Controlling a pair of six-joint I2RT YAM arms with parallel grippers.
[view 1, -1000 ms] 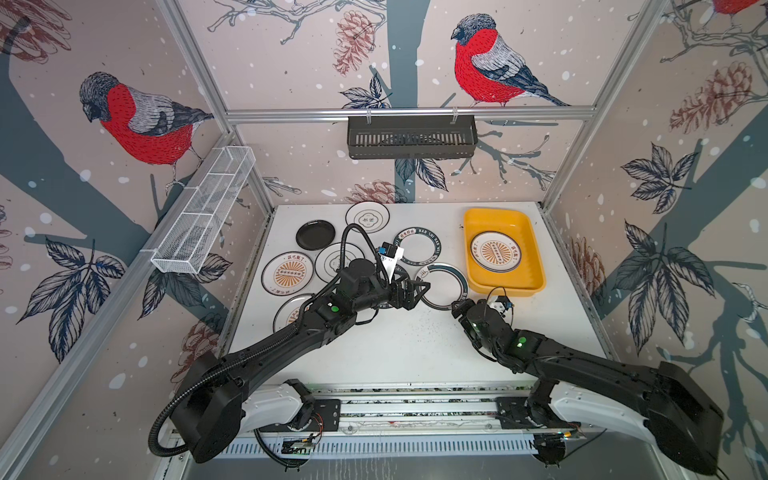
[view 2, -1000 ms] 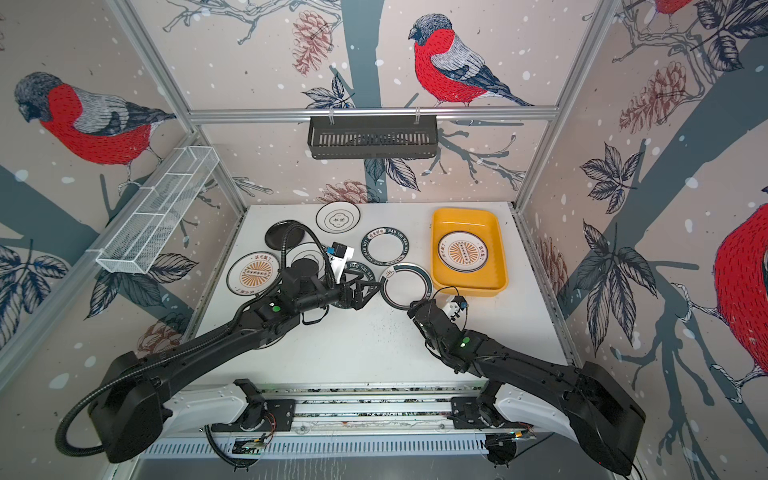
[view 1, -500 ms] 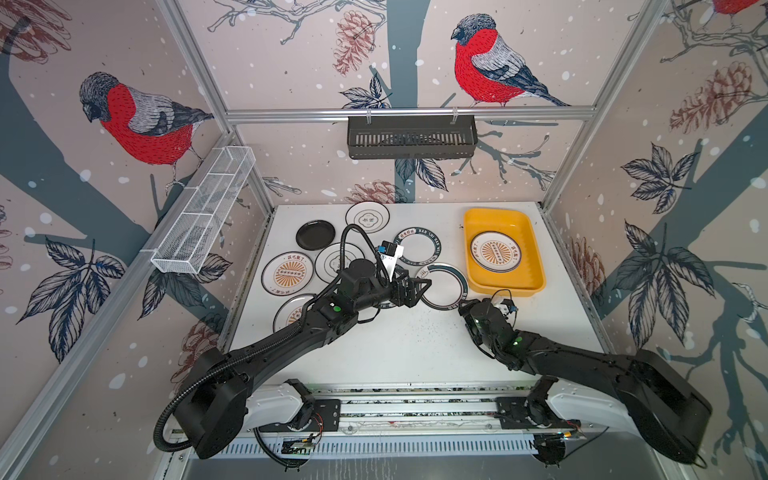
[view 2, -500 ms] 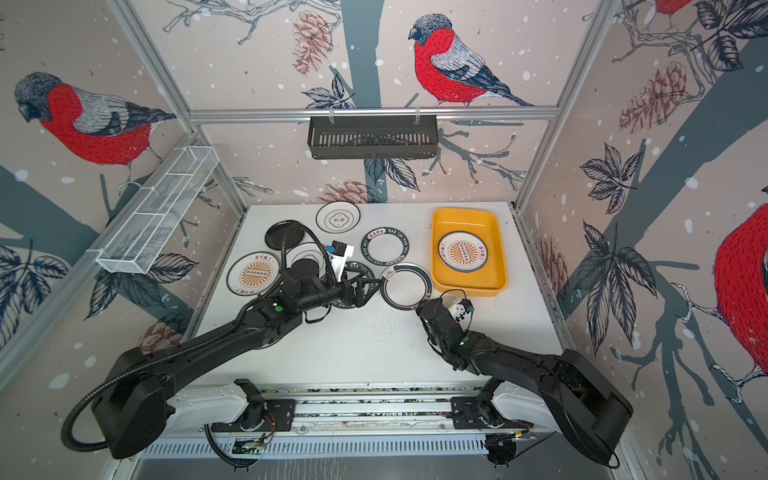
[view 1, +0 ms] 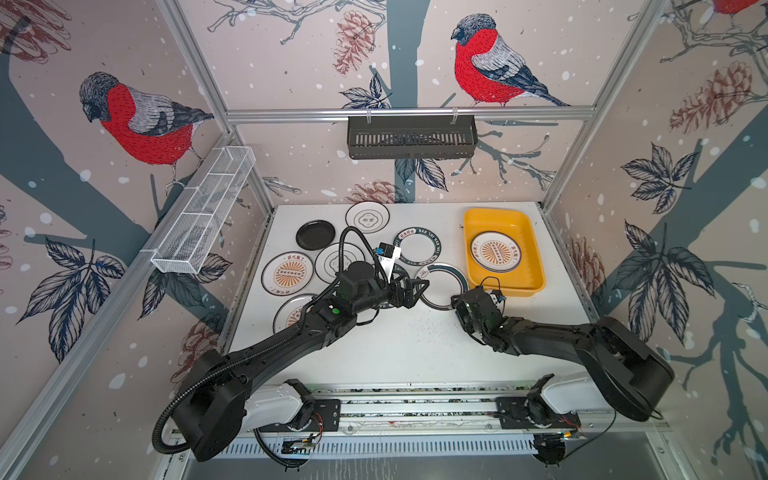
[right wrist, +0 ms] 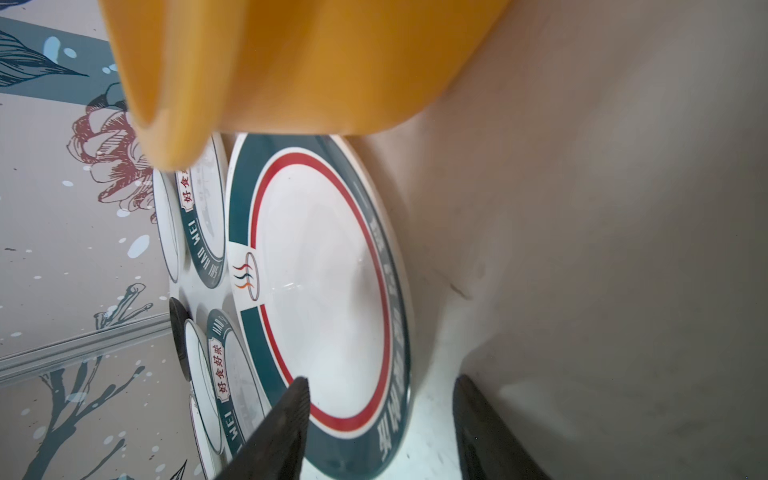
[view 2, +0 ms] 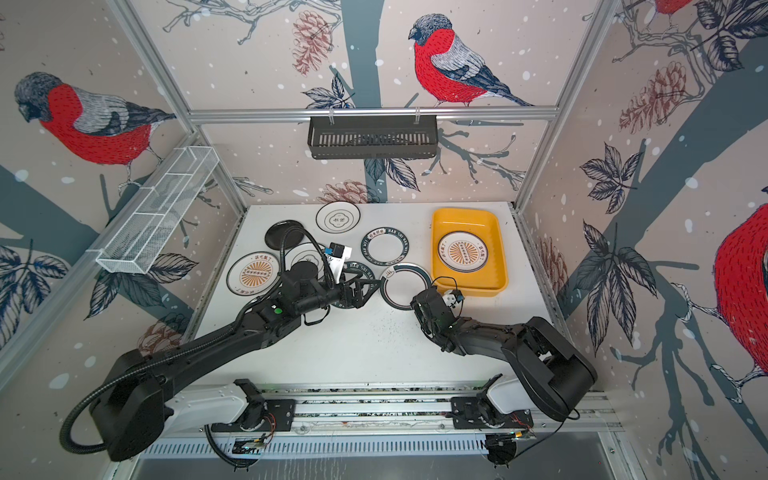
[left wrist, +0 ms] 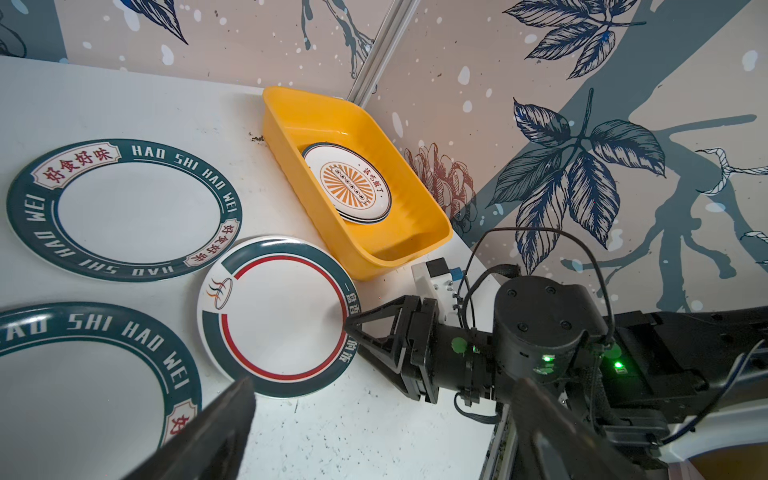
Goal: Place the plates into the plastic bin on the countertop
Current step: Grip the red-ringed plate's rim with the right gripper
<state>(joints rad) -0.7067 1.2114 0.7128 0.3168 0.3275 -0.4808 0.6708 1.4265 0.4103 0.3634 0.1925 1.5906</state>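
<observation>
Overhead cams look down on a white speckled desk [view 1: 395, 353] w/ aluminium framing. I'm driving two black arms that reach in from the near edge.

The yellow plastic bin [view 1: 530, 249] sits in the far right corner, its long side along the right edge. One sunburst plate [view 1: 496, 251] lies flat inside it.

The other plates lie flat on the desk, left of the bin:
- A green-rimmed red-ringed plate [view 1: 441, 286] is just beside the bin's near left corner.
- A lettered plate [view 1: 417, 246] reading HAO SHI HAO WEI lies behind it.
- An emblem plate [view 1: 367, 215] is at the far edge.
- A small black plate [view 1: 315, 235] is left of that.
- A second sunburst plate [view 1: 286, 273] is by the left edge.
- More plates are partly hidden under the left arm.

The right fingers [right wrist: 291, 411] are partway apart, straddling the near right rim of the red-ringed plate. One finger is over the plate's white inside, the other outside the rim over bare desk. The wrist cam shows a gap between the rim and the outer finger, so they're not pinching it.

The left fingers [left wrist: 224, 419] are spread wide and hold nothing. They're high over a second lettered plate [left wrist: 83, 386], at the red-ringed plate's left side. They don't touch it.
</observation>
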